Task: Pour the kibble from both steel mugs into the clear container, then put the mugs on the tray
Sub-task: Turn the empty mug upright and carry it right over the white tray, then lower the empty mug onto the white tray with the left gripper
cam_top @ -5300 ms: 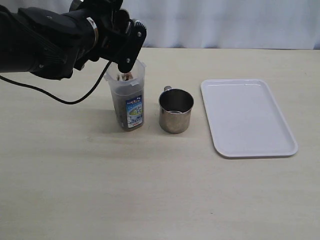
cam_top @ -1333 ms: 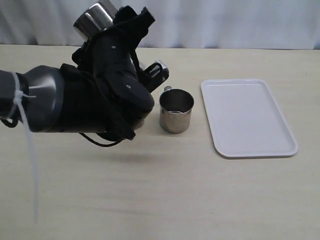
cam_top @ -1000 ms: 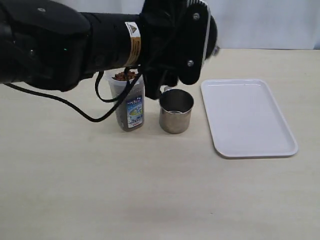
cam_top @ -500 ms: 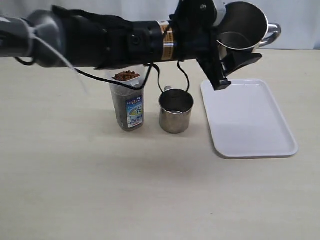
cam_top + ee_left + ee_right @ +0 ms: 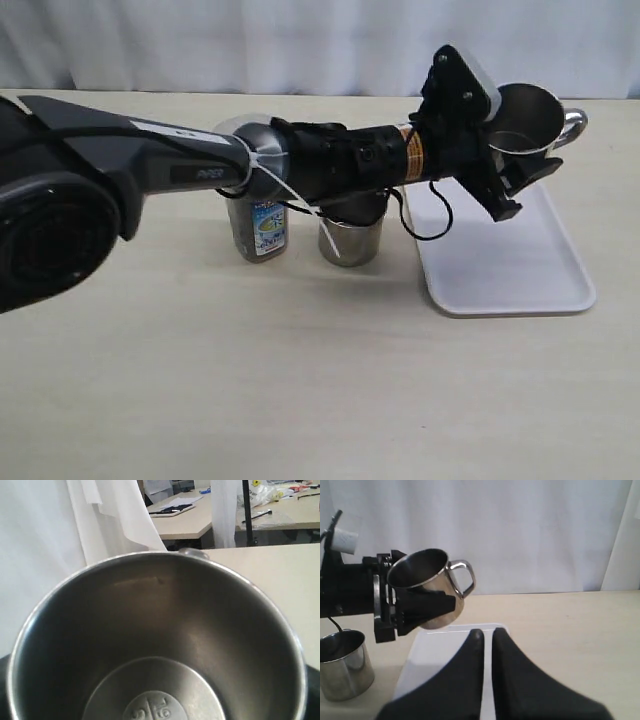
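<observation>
Above the far part of the tray (image 5: 500, 270), a steel mug (image 5: 527, 118) is held clear of the surface by the left end effector (image 5: 497, 140), whose arm is stretched across the tabletop (image 5: 300, 380) from the left side of the exterior view. The mug is pinched between widely spread fingers, one set against its upper wall and one beneath it. It is tilted, with the mouth turned up toward the exterior camera and the loop handle pointed away from the arm. The left wrist view is almost filled by the mug's dark inside, and a stamped mark can be made out on its bare base. A second steel mug (image 5: 350, 240) is stood upright on the tabletop just beside the tray's left edge, its rim partly covered by the arm. Just beside that mug, on the side away from the tray, the clear container (image 5: 238, 212) is stood upright, with its top hidden behind the arm and its blue-and-white label (image 5: 268, 225) turned to the front. The kibble (image 5: 241, 240) is seen as a dark mass through the container's wall. The right end effector (image 5: 487, 640) is shown only in its own wrist view, with its fingers pressed together and pointed toward the tray. A white curtain (image 5: 300, 45) is hung behind the tabletop.
</observation>
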Controlling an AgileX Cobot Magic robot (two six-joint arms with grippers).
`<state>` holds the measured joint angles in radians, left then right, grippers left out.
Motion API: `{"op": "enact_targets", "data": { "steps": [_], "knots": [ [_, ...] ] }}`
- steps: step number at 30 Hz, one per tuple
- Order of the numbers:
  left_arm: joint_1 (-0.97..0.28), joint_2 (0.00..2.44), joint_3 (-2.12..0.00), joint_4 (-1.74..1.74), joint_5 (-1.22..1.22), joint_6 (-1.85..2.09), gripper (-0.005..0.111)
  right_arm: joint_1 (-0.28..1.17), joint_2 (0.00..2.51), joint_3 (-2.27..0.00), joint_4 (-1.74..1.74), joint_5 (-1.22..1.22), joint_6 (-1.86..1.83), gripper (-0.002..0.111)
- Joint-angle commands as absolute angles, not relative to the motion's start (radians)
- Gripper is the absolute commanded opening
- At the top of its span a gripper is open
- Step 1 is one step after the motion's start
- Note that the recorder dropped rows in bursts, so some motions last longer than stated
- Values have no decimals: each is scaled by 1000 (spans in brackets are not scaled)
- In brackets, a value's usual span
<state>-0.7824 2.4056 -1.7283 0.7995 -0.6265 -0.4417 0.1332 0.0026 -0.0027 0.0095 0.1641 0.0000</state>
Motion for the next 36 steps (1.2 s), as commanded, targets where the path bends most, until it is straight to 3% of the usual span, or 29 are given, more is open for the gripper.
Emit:
{"op": "enact_targets", "data": {
  "steps": [1, 18, 36],
  "knots": [
    [-823, 2446, -1776, 764, -523, -441, 0, 131, 0, 0, 16, 166, 0, 5],
    [-839, 2545, -1824, 485, -455, -441, 0, 131, 0, 0, 16, 166, 0, 5],
    [-786, 2554, -1840, 479, -382, -443, 0, 131, 0, 0, 16, 166, 0, 5]
  ]
}}
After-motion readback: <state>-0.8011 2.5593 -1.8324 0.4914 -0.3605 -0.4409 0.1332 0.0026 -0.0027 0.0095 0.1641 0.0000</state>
